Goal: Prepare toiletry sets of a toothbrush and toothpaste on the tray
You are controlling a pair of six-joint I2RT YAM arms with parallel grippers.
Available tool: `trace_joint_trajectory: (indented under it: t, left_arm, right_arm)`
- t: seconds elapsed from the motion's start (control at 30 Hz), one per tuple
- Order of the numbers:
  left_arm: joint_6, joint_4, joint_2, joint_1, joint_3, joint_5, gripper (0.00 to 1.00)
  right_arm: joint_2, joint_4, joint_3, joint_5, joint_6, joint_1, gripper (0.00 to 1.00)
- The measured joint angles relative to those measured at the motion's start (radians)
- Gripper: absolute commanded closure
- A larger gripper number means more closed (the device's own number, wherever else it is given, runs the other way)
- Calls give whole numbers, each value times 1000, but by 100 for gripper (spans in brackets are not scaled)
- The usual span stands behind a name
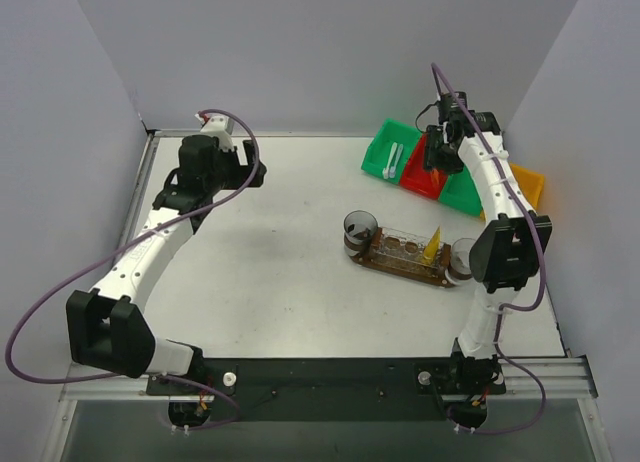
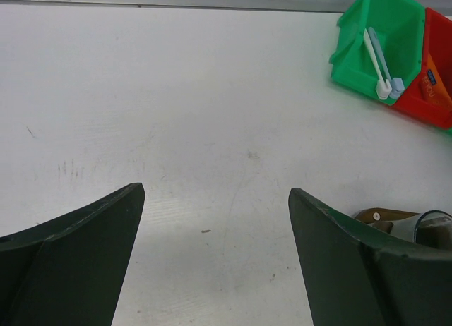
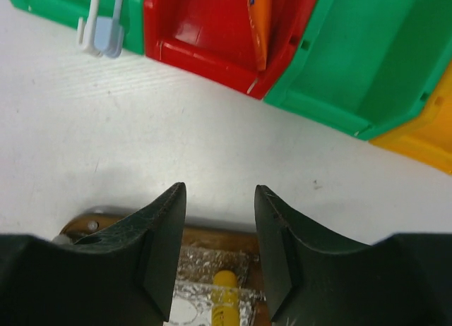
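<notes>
White tabletop (image 1: 280, 242) is carrying the tray (image 1: 365, 259) with a yellow toothpaste (image 1: 432, 246) leaning on it, while the right fingers (image 3: 162, 248), partly apart and empty like the wide left fingers (image 2: 78, 262), are hovering beyond the tray near an orange toothpaste (image 3: 258, 22) in the red bin (image 3: 205, 29), likely light, squashy, best pinched mid-body.

tray (image 1: 395, 268): dark brown wood, rectangular, flat;
cups (image 1: 400, 246): clear, in a row on tray;
yellow tube (image 1: 432, 245): tip-up, near tray's right end;
toothbrushes (image 1: 393, 160): white and light blue, lying well beyond tray
</notes>
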Motion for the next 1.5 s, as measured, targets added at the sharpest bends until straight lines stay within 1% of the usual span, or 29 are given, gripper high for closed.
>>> trace_joint_trajectory:
  t: [0.13,0.33,0.47,0.57,0.8,0.97,1.17,1.27,1.5]
  left_arm:
    - [-1,-1,39,28,35,4,6]
    - [-3,-3,107,68,95,18,7]
    - [-7,-3,155,86,131,32,9]
    - [-10,-5,190,91,149,52,10]
    - [-13,-18,257,93,178,95,11]
    - [-18,-24,272,97,178,106,11]
    - [-21,-27,274,106,181,113,11]
    - [-26,-27,278,110,189,119,11]
    - [-27,-29,290,112,193,124,11]
  right_arm:
    - [107,29,96,-3,-36,-29,65]
    - [292,63,235,-26,-81,-57,66]
    - [399,77,294,-27,-109,-63,64]
    - [447,90,316,-25,-127,-63,63]
    - [472,123,333,15,-170,-63,61]
    - [481,146,365,48,-211,-63,61]
    - [545,160,375,84,-240,-63,60]
    - [581,163,375,84,-244,-62,60]
    - [594,163,374,87,-249,-56,63]
